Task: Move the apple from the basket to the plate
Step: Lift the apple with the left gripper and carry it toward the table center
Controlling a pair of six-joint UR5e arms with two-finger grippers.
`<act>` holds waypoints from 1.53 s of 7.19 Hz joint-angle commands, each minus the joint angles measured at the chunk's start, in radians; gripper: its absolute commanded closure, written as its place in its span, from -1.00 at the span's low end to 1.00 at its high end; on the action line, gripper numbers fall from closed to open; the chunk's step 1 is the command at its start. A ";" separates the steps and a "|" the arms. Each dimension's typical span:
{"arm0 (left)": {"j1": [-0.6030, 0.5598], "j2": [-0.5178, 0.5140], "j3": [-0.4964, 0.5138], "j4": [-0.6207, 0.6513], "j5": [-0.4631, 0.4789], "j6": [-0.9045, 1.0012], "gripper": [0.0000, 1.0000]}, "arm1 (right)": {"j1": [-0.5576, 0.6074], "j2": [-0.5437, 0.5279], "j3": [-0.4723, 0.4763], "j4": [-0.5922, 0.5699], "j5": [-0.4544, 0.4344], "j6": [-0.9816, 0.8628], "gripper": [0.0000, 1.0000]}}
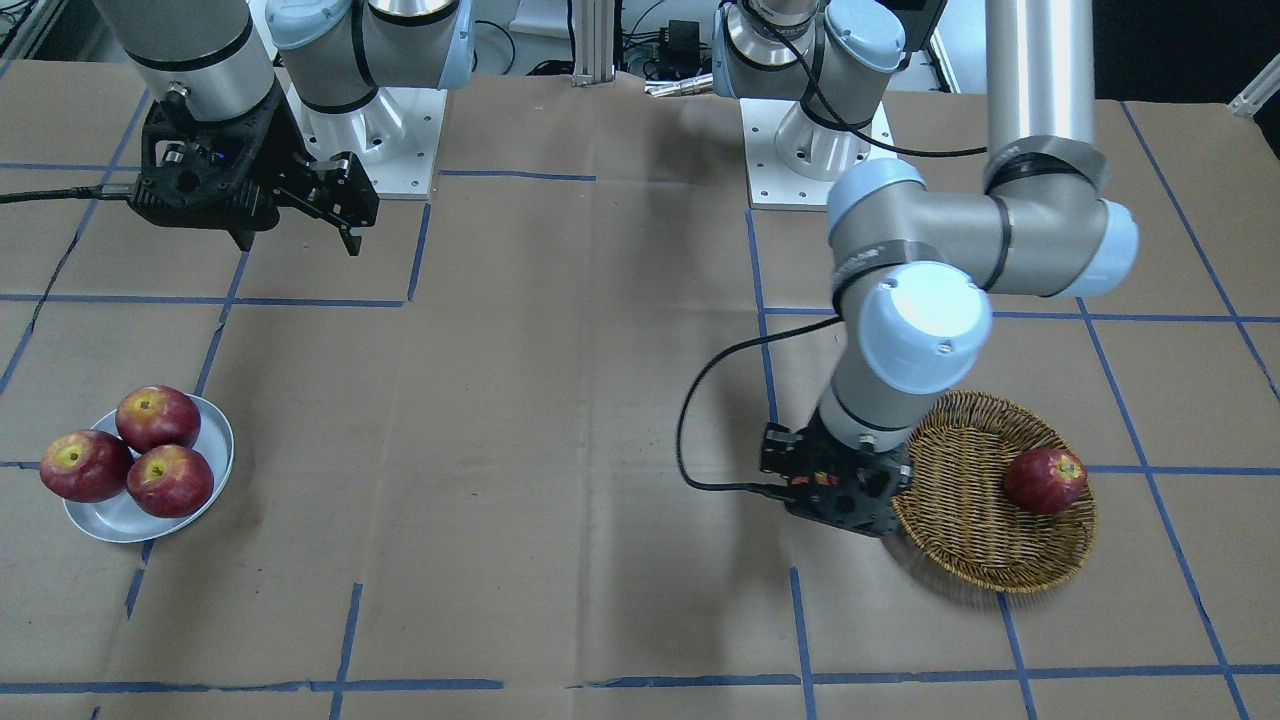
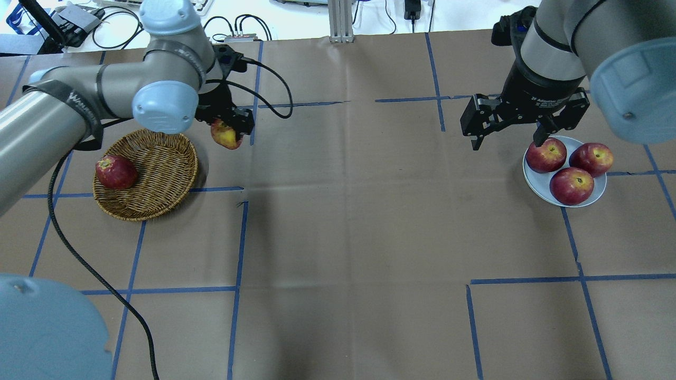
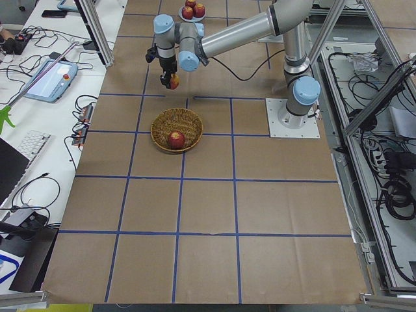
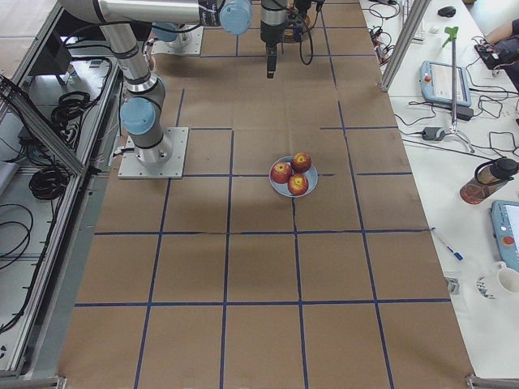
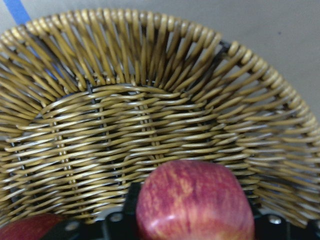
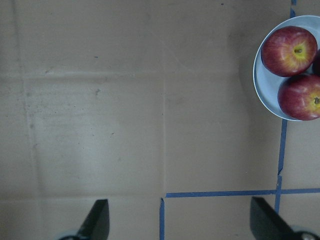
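the overhead camera looks forward and down over the table (image 2: 343, 237); the front camera looks back from the opposite side. both cover the basket (image 2: 158, 174) beside the left gripper (image 2: 228, 136) and the plate (image 2: 534, 182) near the right gripper (image 2: 507, 141). side cameras look along the table from far. wrist cameras look down: left close on the basket past its gripped apple (image 5: 195, 205), right from higher.

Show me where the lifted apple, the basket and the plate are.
apple (image 2: 225, 138), overhead exterior view, on its yellowish lower side.
basket (image 2: 158, 171), overhead exterior view, on the bare inner weave.
plate (image 2: 536, 182), overhead exterior view, on its bare lower-left surface.
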 commanded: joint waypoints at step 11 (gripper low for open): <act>-0.337 -0.203 0.019 0.166 -0.022 -0.468 -0.24 | 0.000 0.000 0.000 -0.001 0.000 0.000 -1.00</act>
